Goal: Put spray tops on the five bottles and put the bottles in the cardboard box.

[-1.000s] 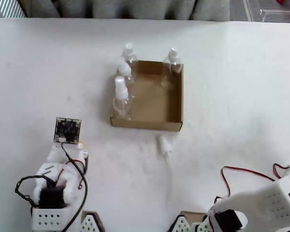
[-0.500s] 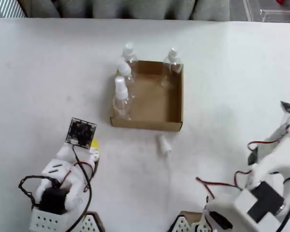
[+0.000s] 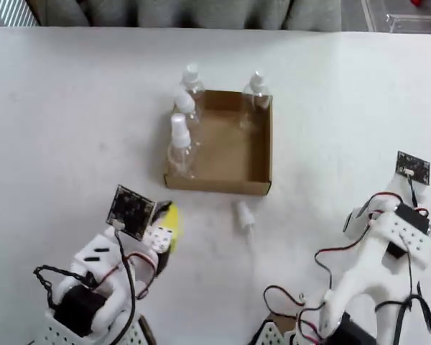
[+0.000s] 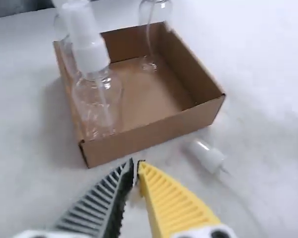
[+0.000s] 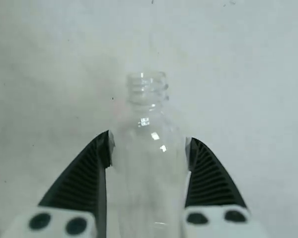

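Observation:
The cardboard box (image 3: 261, 147) sits mid-table, open at the top. Several clear bottles with white spray tops stand in it: two by its left wall (image 3: 180, 147) (image 3: 184, 108) and one at each far corner (image 3: 192, 79) (image 3: 256, 90). A loose white spray top (image 3: 243, 214) (image 4: 206, 154) lies on the table just in front of the box. My left gripper (image 4: 135, 167) is shut and empty, close to the box's (image 4: 154, 131) front left corner, with the nearest bottle (image 4: 92, 84) behind it. My right gripper (image 5: 148, 141) is shut on an uncapped clear bottle (image 5: 149, 134), held over bare table.
The left arm (image 3: 100, 280) rises from the near left edge and the right arm (image 3: 384, 244) from the near right, with loose red and black cables around both bases. The white table (image 3: 72, 108) stretches wide on either side of the box.
The left arm has moved forward and right, toward the box's front left corner. The right arm has swung in from beyond the picture's right edge to the table's right side.

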